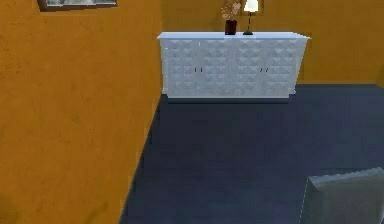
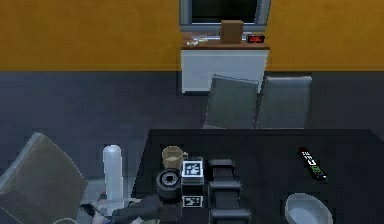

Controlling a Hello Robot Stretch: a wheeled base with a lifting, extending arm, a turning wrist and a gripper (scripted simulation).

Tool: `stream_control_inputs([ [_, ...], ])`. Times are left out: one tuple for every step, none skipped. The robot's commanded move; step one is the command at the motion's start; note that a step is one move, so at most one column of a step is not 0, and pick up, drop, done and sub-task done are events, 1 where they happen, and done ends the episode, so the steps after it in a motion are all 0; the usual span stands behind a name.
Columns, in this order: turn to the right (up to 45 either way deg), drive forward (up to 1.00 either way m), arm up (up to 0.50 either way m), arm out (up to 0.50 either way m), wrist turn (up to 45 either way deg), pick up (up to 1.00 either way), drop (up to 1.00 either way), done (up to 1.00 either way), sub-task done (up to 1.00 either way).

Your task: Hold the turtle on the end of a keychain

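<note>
— Where are the fingers [image 2: 122, 210] right now?
— Down low at the left edge of the black rectangular tabletop [image 2: 260, 148], just left of the two white marker squares [image 2: 193, 170]. Spread or pressed together? I cannot tell.
— Holding anything?
— Cannot tell either. Small pale bits [image 2: 92, 207] lie right by them, and whether one is the turtle I can't make out.
— And around that?
— A tall white cylinder [image 2: 113, 170] stands just beside them, with a tan mug [image 2: 173, 156] near the squares. Further along the tabletop are a slim black remote control [image 2: 313, 163] and a white bowl [image 2: 307, 210]. Two grey chairs [image 2: 237, 100] stand behind it, then a white cabinet [image 2: 225, 68] against the orange wall [image 2: 80, 35].
</note>
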Motion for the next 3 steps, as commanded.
stream_control_inputs([
  [0.0, 0.0, 0.0, 0.0, 33.0, 0.0, 0.0, 0.0, 0.0],
  [0.0, 0.0, 0.0, 0.0, 6.0, 0.0, 0.0, 0.0, 0.0],
  [0.0, 0.0, -0.34, 0.0, 0.0, 0.0, 0.0, 0.0, 0.0],
])
